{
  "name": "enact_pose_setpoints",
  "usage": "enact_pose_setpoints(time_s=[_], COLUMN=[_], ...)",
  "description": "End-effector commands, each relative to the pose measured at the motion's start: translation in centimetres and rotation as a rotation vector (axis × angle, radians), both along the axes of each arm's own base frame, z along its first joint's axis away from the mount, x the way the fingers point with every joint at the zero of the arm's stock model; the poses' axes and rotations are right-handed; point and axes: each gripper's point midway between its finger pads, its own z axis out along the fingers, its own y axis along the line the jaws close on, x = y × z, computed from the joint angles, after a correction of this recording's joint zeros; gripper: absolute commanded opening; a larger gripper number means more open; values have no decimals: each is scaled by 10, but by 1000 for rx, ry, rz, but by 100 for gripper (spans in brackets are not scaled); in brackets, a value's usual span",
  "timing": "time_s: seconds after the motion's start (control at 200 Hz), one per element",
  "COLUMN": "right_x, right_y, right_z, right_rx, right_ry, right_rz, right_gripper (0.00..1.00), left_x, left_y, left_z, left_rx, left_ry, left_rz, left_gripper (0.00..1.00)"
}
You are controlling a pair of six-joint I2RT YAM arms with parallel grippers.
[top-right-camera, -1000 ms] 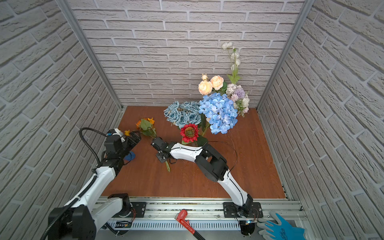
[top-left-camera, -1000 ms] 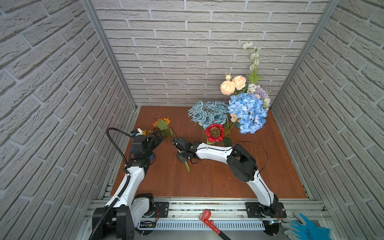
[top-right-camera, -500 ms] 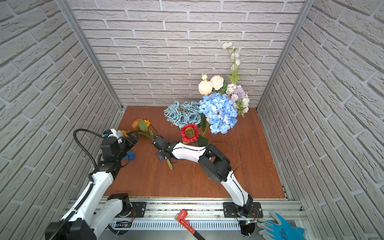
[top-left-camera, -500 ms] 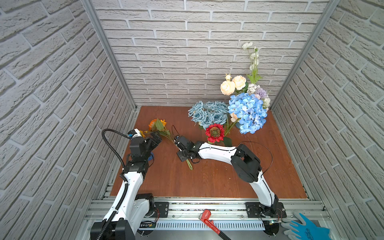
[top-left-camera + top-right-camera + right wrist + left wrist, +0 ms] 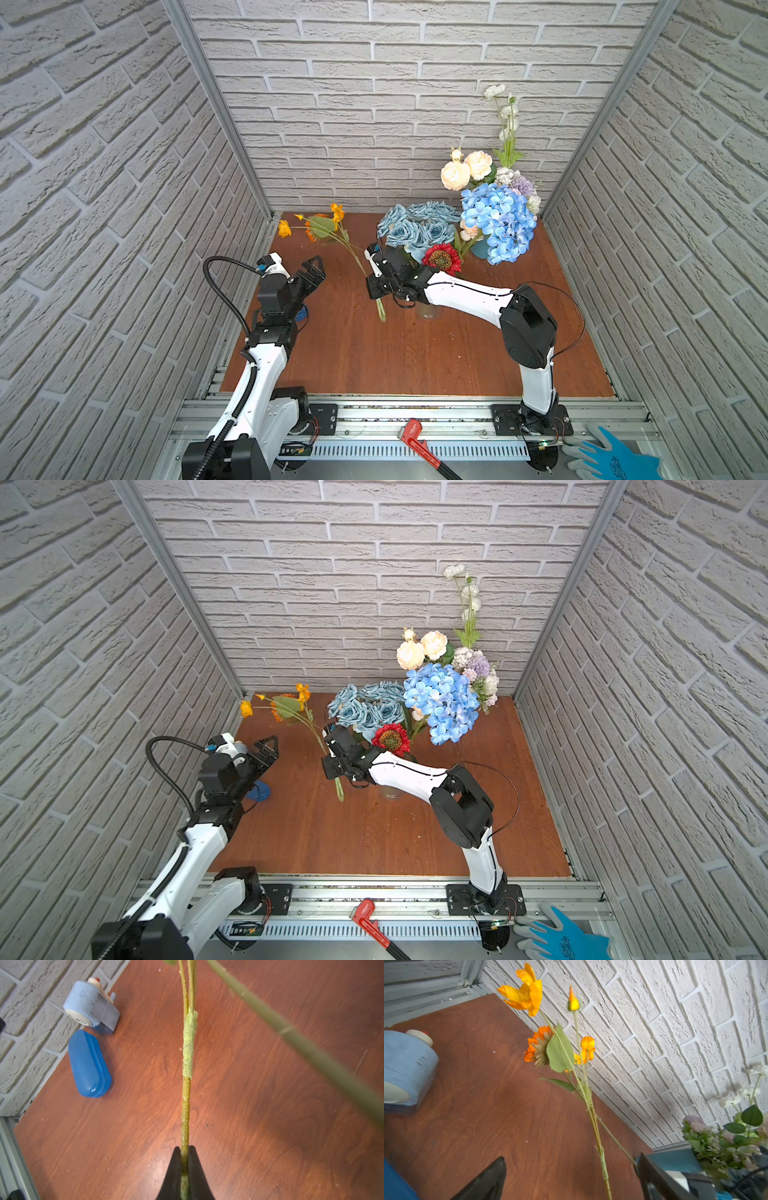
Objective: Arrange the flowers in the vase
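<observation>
An orange flower spray on a long green stem is held near its lower end by my right gripper, which is shut on it. The blooms tilt up toward the back left. To the stem's left, my left gripper stands open and holds nothing. A glass vase under my right arm holds the dusty-blue roses and red sunflower. The blue hydrangea and cream roses stand in a blue vase behind.
A blue oval case and a pale blue roll-shaped object lie by the left wall, under my left arm. A red wrench and a blue glove lie on the front rail. Brick walls close in three sides.
My right gripper has closed on the orange flower's stem and raised it, so the blooms have lifted toward the back wall. The left gripper stays open and has shifted only slightly.
</observation>
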Motion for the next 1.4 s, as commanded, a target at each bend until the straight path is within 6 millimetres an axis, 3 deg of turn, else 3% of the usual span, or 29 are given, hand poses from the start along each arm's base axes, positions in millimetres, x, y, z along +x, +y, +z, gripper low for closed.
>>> enact_pose_setpoints(time_s=[0.0, 0.25, 0.445, 0.51, 0.63, 0.76, 0.795, 0.81, 0.845, 0.965, 1.06, 1.085, 1.215, 1.395], right_x=[-4, -14, -36, -46, -69, -83, -80, -77, -70, -35, -12, -7, 17, 40], right_y=[17, 10, 8, 9, 24, 37, 33, 30, 22, -12, -26, -28, -33, -30], right_z=[2, -36, -59, -66, -63, -38, -38, -24, -18, -13, -10, -24, -39, -52], right_rx=[93, 78, 23, 11, 37, 99, 71, 75, 33, -153, -288, -344, -525, -587], right_ry=[20, 120, 186, 210, 239, 209, 186, 153, 103, -25, -128, -128, -183, -184], right_rz=[31, -24, -34, -28, 52, 159, 164, 166, 161, 98, 92, 104, 145, 185], right_gripper=[6, 6, 6, 11, 29, 36, 36, 36, 36, 36, 36, 36, 37, 44], left_x=[4, 6, 9, 10, 9, 6, 5, 5, 4, 2, 1, 0, 0, 3], left_y=[-16, -29, -34, -36, -36, -33, -31, -30, -28, -24, -21, -21, -14, -7], left_z=[-3, -55, -70, -72, -79, -85, -86, -86, -86, -90, -91, -91, -87, -80], left_rx=[-51, -59, -69, -66, -60, -42, -33, -28, -15, 10, 15, 16, 26, 25], left_ry=[-31, 102, 139, 147, 172, 198, 202, 206, 212, 235, 244, 243, 234, 221], left_rz=[-66, -75, -70, -72, -72, -56, -47, -44, -36, -17, -6, -3, 20, 29], left_gripper=[97, 96, 96, 96, 96, 97, 97, 97, 97, 97, 97, 98, 98, 98])
